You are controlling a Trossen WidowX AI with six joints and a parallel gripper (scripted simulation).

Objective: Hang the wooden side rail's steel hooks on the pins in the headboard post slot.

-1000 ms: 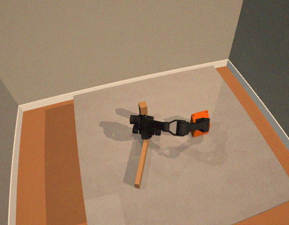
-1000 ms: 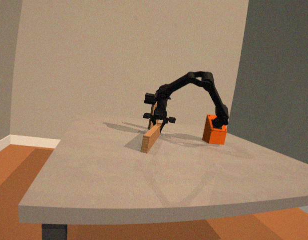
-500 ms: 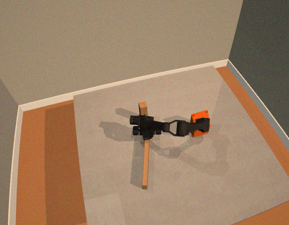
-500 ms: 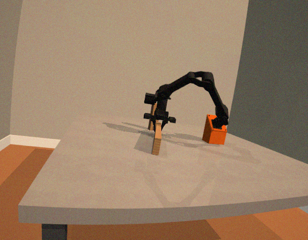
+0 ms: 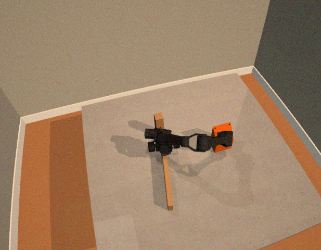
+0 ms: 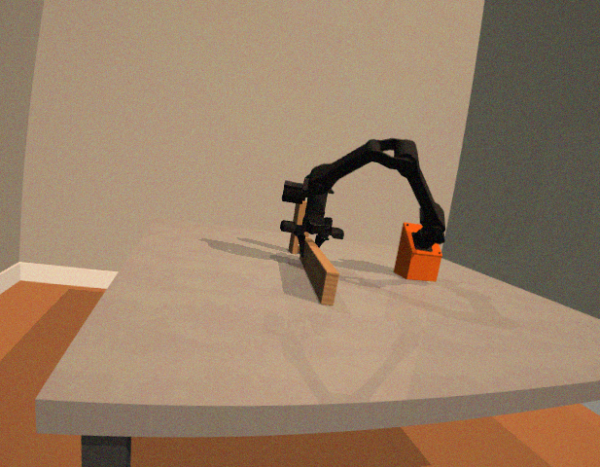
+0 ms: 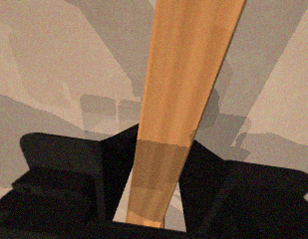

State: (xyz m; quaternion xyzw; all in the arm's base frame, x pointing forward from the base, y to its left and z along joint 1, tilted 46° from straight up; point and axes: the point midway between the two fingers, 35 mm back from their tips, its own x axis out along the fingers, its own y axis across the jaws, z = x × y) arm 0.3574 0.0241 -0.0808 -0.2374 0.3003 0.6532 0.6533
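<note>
Wooden rail (image 5: 167, 180) lying long across the grey worktop (image 5: 235, 174), far end down on the surface, near end raised and pinched between the jaws of the black gripper (image 6: 312, 239). Upright wooden post (image 5: 158, 120) just behind the gripper, rail end right up by it; hooks and pins hidden, so can't tell if seated. Black arm (image 6: 390, 156) arching over from an orange base block (image 6: 415, 264), well apart from the rail.

Tool (image 5: 161, 147) grips rail (image 5: 167, 183) beside post (image 5: 158, 120)

Grey table (image 6: 199, 362), orange floor (image 6: 18, 321)
</note>
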